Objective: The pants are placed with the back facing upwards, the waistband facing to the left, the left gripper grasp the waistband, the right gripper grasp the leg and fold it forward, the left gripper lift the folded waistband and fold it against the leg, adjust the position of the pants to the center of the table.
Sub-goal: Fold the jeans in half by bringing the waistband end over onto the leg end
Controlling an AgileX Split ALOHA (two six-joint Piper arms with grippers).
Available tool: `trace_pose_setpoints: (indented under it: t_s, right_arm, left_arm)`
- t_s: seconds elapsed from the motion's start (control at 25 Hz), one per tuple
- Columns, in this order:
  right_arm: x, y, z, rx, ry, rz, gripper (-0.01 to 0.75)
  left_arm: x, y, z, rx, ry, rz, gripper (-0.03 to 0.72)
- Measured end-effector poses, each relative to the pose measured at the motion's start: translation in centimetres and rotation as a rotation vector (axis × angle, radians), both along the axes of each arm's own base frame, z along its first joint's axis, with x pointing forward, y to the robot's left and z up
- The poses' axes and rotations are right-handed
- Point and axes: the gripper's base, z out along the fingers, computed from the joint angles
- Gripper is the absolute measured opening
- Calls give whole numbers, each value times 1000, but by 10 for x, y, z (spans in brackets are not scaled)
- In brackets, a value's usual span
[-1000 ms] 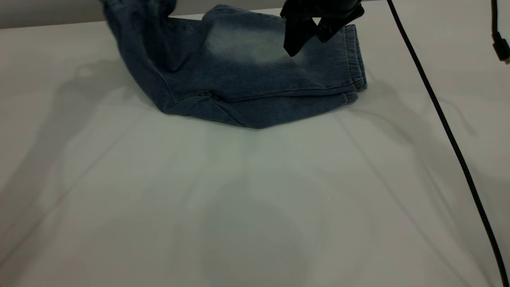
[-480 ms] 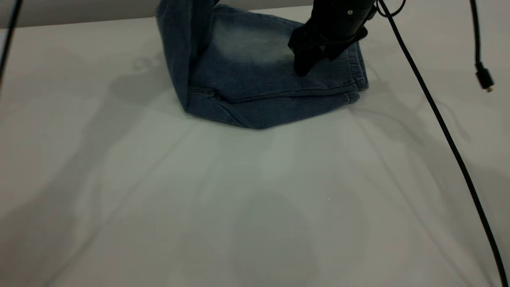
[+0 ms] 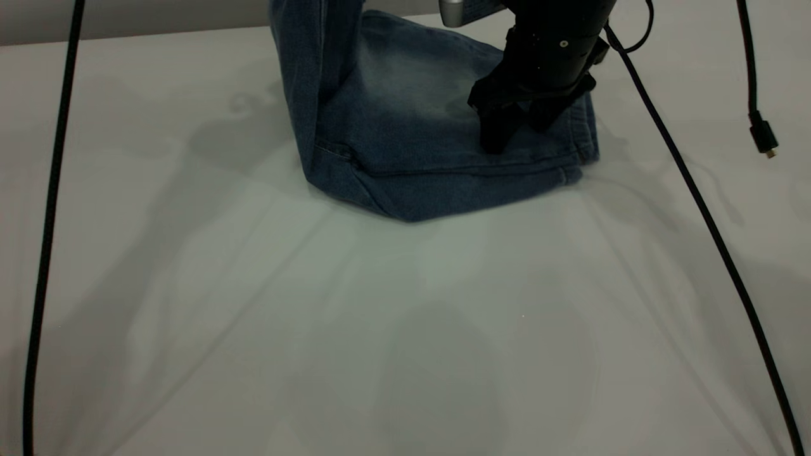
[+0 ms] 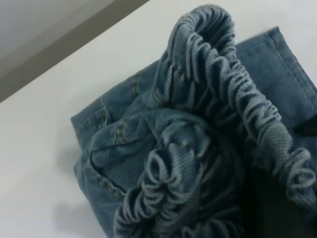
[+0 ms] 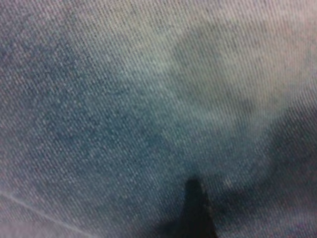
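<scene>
Looking near to far, I see bare table (image 3: 405, 329), then the pants (image 3: 418, 158) folded at its far edge. My right gripper (image 3: 516, 130) presses the leg (image 3: 405, 82), fingers slightly apart. Waistband (image 4: 247, 99) hangs lifted; left gripper unseen.

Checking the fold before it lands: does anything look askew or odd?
Nothing looks damaged. The waistband end of the pants rises off the table out of the exterior view's top, mid-fold. The right hand presses on the leg near its hem.
</scene>
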Motion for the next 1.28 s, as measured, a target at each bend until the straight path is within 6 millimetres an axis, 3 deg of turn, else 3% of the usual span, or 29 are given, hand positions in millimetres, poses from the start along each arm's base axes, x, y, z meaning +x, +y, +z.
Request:
trace_pose_setpoints:
  t_s: [0.24,0.64,0.92,1.16,1.28]
  right_arm:
    - [1,8,18,25,16,2,483]
    - [24,7,91,-34,-57,-27,483]
    - [46,-42,131,-181,-71,-144,483]
    - [67,-86,180,-132,-167,-263,483]
    - [73,-101,207,-80,-242,-311,483]
  left_arm:
    - [-5,-16,1,-17,-17,-38,97]
    - [-7,-22,2,-18,-22,-48,97]
    - [-7,-23,2,-27,-24,-48,97]
    - [-8,-27,3,-46,-24,-49,97]
    - [-14,-41,3,-43,-26,-82,97]
